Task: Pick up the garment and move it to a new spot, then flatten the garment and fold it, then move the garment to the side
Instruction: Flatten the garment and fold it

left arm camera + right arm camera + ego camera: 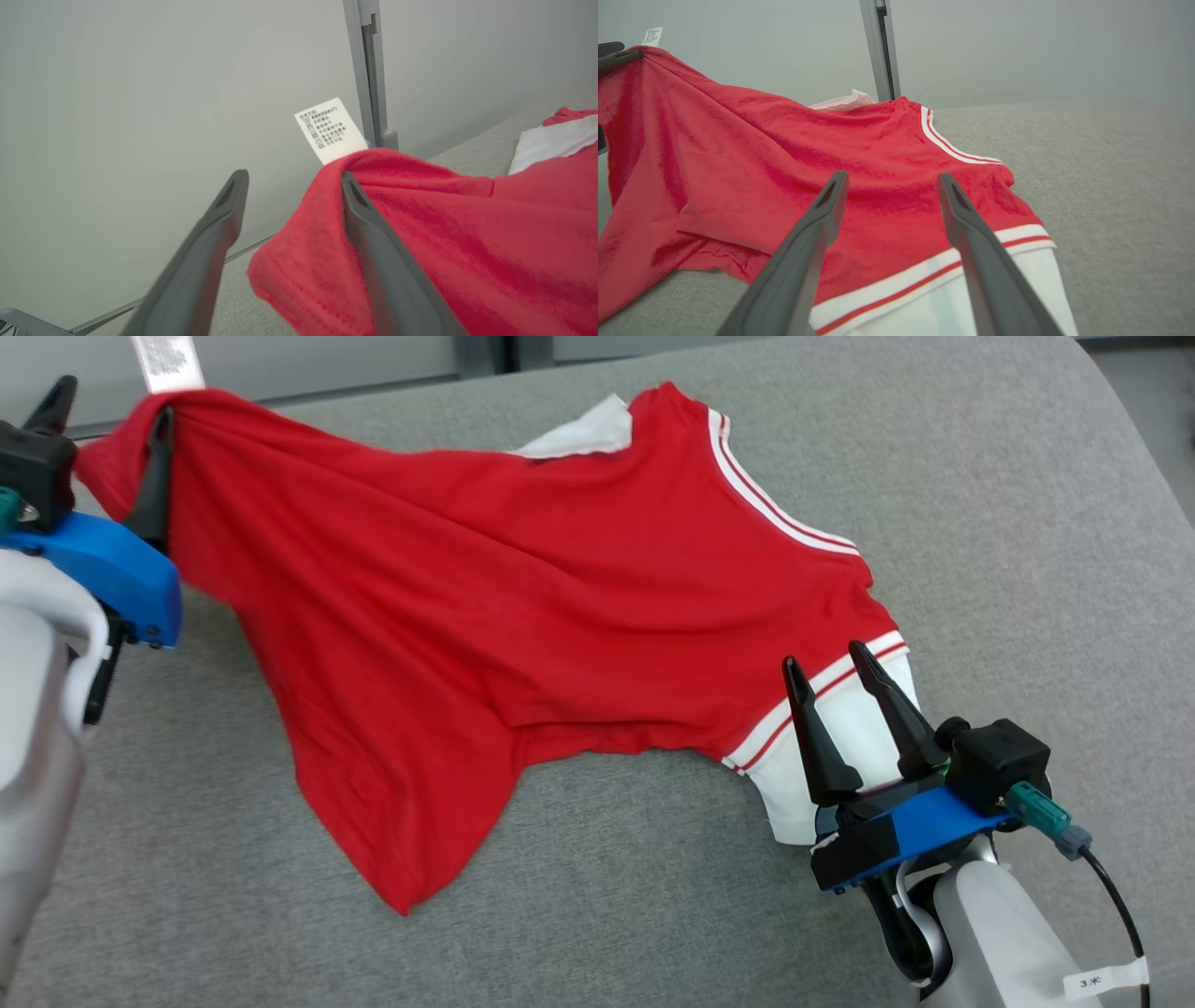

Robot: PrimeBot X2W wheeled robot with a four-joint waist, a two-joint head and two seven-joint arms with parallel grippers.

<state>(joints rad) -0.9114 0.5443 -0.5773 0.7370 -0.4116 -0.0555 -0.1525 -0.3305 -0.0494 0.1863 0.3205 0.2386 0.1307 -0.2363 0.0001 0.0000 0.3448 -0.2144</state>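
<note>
Hanging on one finger of the spread left gripper [294, 176], the garment [523, 597] reaches the right gripper [823, 655], likewise spread.

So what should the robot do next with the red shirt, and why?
Probably ease the left gripper back and down, so the red and white shirt slips off. Its jaws stand open, yet a corner hangs hooked over one finger, lifted off the grey fabric surface.

A grey fabric surface [980, 476] carries the red garment [523, 616].
</note>
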